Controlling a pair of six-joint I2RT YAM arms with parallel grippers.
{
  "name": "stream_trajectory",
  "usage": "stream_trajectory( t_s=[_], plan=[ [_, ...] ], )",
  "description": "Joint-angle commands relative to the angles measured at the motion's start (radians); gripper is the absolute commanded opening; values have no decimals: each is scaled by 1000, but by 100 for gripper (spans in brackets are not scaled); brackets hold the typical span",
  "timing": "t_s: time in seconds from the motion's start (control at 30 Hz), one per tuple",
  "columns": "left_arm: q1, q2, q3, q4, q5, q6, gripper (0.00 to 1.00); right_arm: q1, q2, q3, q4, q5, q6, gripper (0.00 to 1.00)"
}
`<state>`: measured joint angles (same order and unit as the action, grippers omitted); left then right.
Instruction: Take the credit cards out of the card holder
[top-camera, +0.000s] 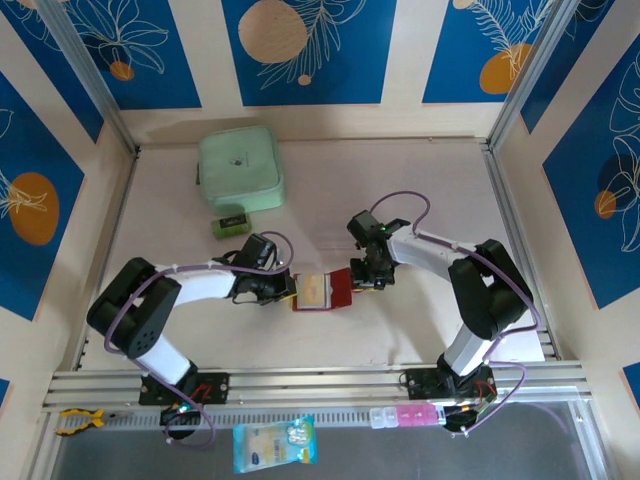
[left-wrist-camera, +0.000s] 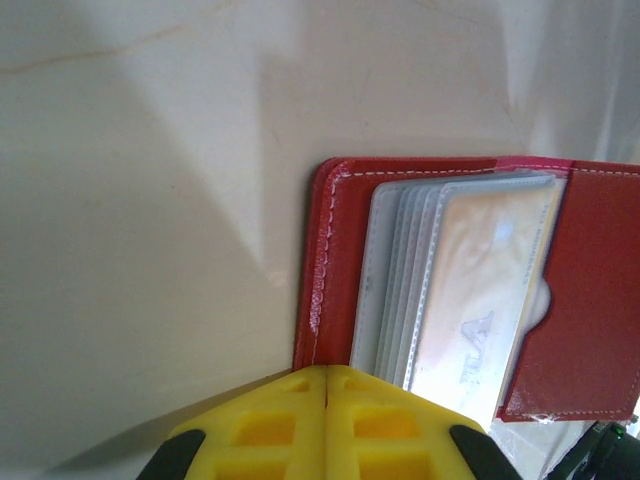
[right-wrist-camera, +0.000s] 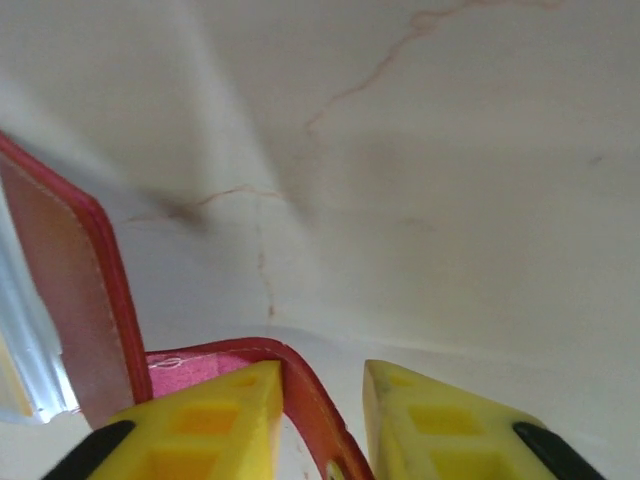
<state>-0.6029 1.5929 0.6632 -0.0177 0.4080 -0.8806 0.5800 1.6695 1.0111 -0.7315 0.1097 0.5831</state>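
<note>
Status: early, no card extracted as far as I can see. The pale surface carries everything. A mint-green zip case sits well beyond the card holder, off to its left, and isn't involved. The card holder lies open on the surface between the two arms, its right flap tilted up, dark-red leather with the sleeve stack facing up. From the holder's left comes the left arm. Its jaws are closed with the tips right at the holder's left edge; can't tell whether they pinch the leather or just press on it. From the holder's right comes the right arm. Its jaws are parted and straddle the holder's red edge with a gap on one side, so I read that as not clamped. The clear sleeves fan out inside the holder. Of the credit cards, one tan-gold card sits in the top sleeve, beside the red pocket; what the lower sleeves hold isn't readable. A green-and-black block lies beyond the holder to its left, nearer than the zip case: ignore. Done: holder open, apparently steadied. Left: pull every card, probably the top one first.
</note>
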Motion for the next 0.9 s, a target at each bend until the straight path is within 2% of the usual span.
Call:
stream_trajectory(
  t_s=[0.0,0.13,0.43,0.7,0.87],
  plan=[
    [-9,32,6,-46,-24,14,5,-18,-16,-6,-54,43,-23,32],
    [-9,33,5,-53,-26,14,5,-35,-19,-17,-64,62,-36,40],
    [-8,49,2,-59,-23,14,5,-52,18,-58,-51,113,-39,49],
    [-8,44,0,-81,-40,20,5,-60,3,-54,-83,169,-16,50],
    [-7,48,-5,-73,-37,18,4,-62,1,-43,-86,166,-20,43]
  ],
)
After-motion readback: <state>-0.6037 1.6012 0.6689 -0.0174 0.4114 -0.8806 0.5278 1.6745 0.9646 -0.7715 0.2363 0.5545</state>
